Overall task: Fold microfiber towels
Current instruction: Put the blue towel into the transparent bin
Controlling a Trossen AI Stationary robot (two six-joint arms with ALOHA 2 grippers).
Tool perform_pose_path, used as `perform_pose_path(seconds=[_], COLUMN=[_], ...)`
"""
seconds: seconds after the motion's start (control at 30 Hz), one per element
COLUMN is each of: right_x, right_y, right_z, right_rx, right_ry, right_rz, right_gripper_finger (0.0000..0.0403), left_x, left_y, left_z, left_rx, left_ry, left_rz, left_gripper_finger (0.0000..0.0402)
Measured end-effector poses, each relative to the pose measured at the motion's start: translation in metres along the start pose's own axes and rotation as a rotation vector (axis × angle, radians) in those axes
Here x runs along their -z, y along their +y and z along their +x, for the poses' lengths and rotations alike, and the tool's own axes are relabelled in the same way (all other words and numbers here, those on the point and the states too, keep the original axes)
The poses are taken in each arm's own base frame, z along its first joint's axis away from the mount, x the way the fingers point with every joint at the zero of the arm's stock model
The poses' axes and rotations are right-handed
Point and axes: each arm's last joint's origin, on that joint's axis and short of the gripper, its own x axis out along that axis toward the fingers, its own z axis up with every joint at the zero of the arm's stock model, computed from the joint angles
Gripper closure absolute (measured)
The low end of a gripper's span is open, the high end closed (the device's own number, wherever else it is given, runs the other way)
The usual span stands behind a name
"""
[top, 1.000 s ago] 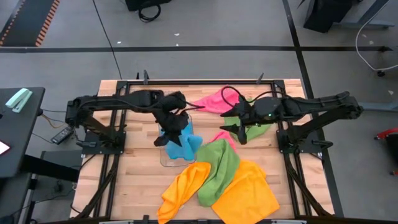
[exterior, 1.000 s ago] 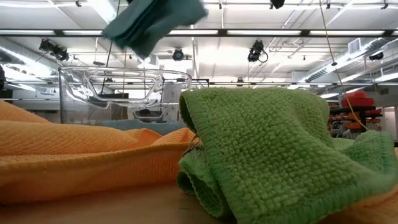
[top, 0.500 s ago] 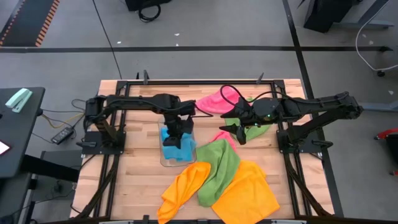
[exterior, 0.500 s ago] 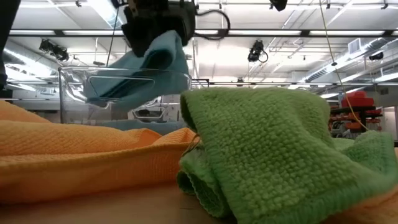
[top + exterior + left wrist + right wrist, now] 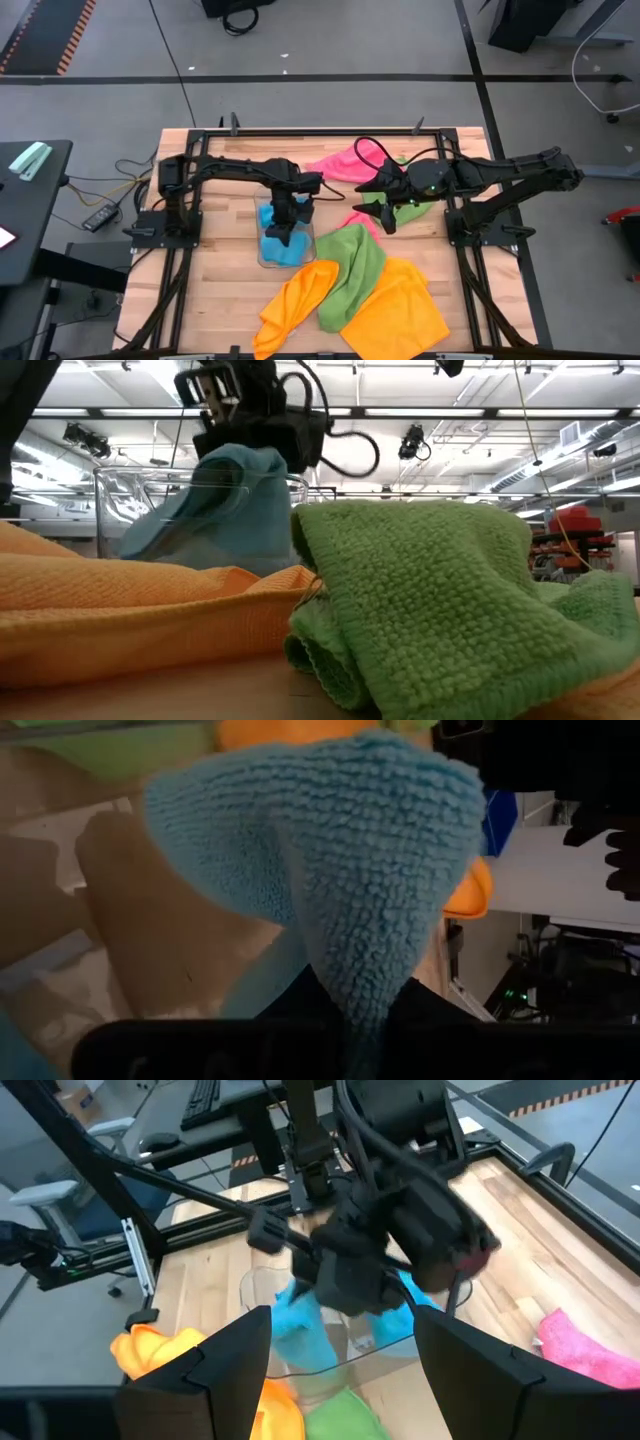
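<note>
Blue towel (image 5: 283, 240) (bunched) in tray (image 5: 268, 262)

A wooden table (image 5: 215, 290) seen from above. At centre, a clear plastic tray (image 5: 266, 257). Towards five o'clock, overlapping orange towels (image 5: 400, 310) and a green towel (image 5: 356, 270). Towards one o'clock, a pink towel (image 5: 340, 164).

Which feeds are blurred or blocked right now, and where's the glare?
Left wrist view: the sky-blue microfiber towel fills the frame, background soft. Low view: the green microfiber towel blocks the table; bright ceiling strip lights glare behind. Right wrist view: the left gripper is motion-blurred. High view: even light, sharp.
</note>
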Motion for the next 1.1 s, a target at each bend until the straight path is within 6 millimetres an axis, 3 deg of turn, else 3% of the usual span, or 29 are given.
perform_pose_path(seconds=[0.23, 0.57, 0.87, 1.1], right_x=[0.000, 0.000, 0.000, 0.000], right_y=[0.000, 0.000, 0.000, 0.000], right_z=[0.000, 0.000, 0.000, 0.000], right_rx=[0.000, 0.000, 0.000, 0.000], right_ry=[0.001, 0.000, 0.000, 0.000], right_rz=[0.025, 0.026, 0.025, 0.032], right_gripper_finger=[0.0148, 0.0148, 0.0148, 0.0148], left_x=[-0.003, -0.004, -0.005, -0.012], left_y=[0.013, 0.015, 0.015, 0.019], left_z=[0.012, 0.022, 0.026, 0.029], left_rx=[0.003, -0.042, -0.034, -0.198], left_ry=[0.015, 0.057, 0.068, 0.074], left_rz=[0.008, 0.045, 0.125, 0.161], left_gripper_finger=[0.0373, 0.0364, 0.0381, 0.0311])
